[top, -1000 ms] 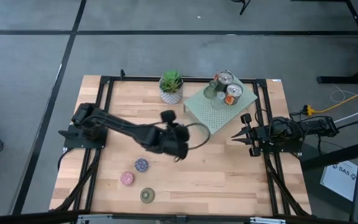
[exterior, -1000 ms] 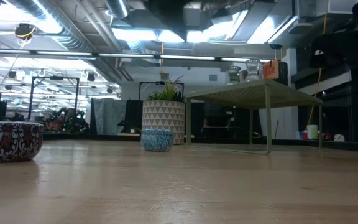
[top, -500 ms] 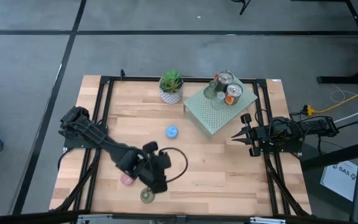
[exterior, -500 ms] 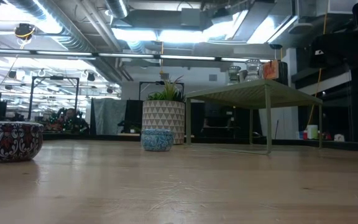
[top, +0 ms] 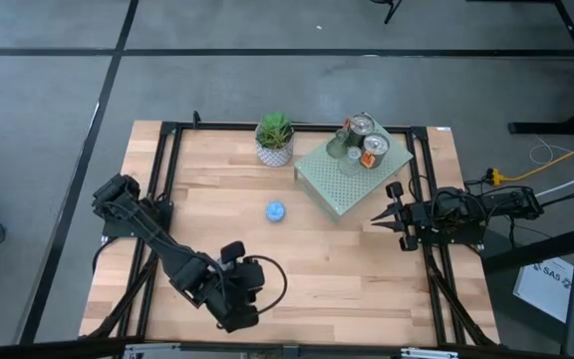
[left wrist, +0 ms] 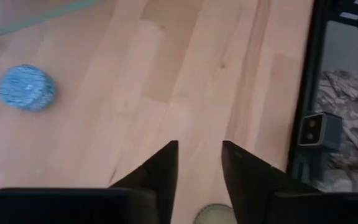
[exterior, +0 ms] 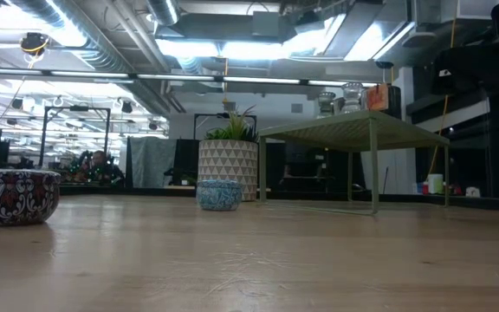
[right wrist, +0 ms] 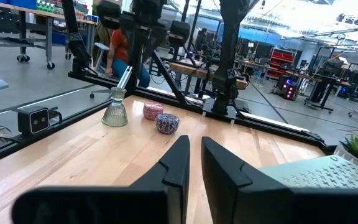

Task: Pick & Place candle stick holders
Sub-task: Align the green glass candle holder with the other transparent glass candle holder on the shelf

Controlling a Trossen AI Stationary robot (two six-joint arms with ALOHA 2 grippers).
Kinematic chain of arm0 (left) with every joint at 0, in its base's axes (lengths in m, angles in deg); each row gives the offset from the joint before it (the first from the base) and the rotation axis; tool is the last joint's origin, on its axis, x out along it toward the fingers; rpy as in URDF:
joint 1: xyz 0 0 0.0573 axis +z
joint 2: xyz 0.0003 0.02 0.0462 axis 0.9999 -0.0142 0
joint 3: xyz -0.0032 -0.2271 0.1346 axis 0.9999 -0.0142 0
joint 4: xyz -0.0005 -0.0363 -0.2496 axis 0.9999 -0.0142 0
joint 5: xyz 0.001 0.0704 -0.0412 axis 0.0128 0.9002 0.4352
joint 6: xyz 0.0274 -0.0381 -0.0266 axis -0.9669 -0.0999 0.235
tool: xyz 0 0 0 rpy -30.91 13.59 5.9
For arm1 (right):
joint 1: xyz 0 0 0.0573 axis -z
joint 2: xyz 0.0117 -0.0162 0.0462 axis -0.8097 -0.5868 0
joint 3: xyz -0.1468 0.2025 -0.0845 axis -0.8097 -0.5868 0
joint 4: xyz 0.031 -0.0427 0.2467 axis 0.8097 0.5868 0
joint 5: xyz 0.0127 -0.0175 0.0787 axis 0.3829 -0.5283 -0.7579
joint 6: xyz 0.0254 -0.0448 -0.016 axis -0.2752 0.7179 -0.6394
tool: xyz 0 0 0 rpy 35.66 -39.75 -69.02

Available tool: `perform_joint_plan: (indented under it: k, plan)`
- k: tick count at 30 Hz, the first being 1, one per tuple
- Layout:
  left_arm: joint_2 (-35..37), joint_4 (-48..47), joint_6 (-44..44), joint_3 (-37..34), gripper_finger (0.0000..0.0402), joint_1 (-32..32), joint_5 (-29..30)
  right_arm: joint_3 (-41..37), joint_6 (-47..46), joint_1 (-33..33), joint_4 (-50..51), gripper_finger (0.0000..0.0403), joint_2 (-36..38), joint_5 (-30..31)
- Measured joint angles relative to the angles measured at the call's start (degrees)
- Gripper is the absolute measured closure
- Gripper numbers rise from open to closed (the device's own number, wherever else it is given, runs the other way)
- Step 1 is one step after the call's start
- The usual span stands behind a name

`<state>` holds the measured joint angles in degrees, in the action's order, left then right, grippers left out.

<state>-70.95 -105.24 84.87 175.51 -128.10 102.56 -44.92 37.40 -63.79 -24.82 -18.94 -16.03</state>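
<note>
Approach step in hand: left tool point(left wrist: 199, 147) is hovering high near the front edge of the surface point(top: 367, 279), toward its front-left corner. Its fingers are standing apart and gripping nothing. The rim of the olive-gold holder point(left wrist: 213, 215) is showing between them in the left wrist view. Judging this as lining up for a pick. The next move is calling for a long descent that keeps the holder centred, then a closing of the fingers. The pink holder point(right wrist: 153, 111) and purple mosaic holder point(right wrist: 166, 123) are standing close by, so a drift could knock them.

Blue holder point(top: 275, 211) is sitting mid-surface, well apart from the left tool. The silver-copper holders point(top: 367, 138) are resting on the green perforated slab point(top: 337, 184) near the back-right corner, beside the potted plant point(top: 274, 140).

Right tool point(top: 379, 216) is waiting at the right edge, fingers a narrow gap apart and empty.

Change versus half a second ago: the left arm has swung nearer the front edge and is now covering the three front holders from above. The blue holder is unmoved.
</note>
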Motion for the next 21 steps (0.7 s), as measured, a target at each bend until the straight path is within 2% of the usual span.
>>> perform_joint_plan:
  k: [3, 6, 9, 11, 17, 21]
  plan:
    - [0.0, 1.3, 0.0, 0.0, 0.0259, 0.1, -2.1, 0.0, 0.0, 0.0, 0.0, 0.0359, 0.0, 0.0]
    - [0.0, 3.8, 0.5, 0.0, 0.0242, 0.1, -7.0, 0.0, 0.0, 0.0, 0.0, 0.0359, 0.0, 0.0]
    - [0.0, 6.6, 4.0, 0.0, 0.0234, -0.3, -11.9, 0.0, 0.0, 0.0, 0.0, 0.0359, 0.0, 0.0]
    - [0.0, 8.0, 6.0, 0.0, 0.0234, -1.1, -13.2, 0.0, 0.0, 0.0, 0.0, 0.0359, 0.0, 0.0]
    - [0.0, 8.4, 4.4, 0.0, 0.0247, -3.9, -8.0, 0.0, 0.0, 0.0, 0.0, 0.0359, 0.0, 0.0]
    - [-0.7, 8.1, 4.3, 0.0, 0.0256, -5.5, -7.8, 0.0, 0.0, 0.0, 0.0, 0.0359, 0.0, 0.0]
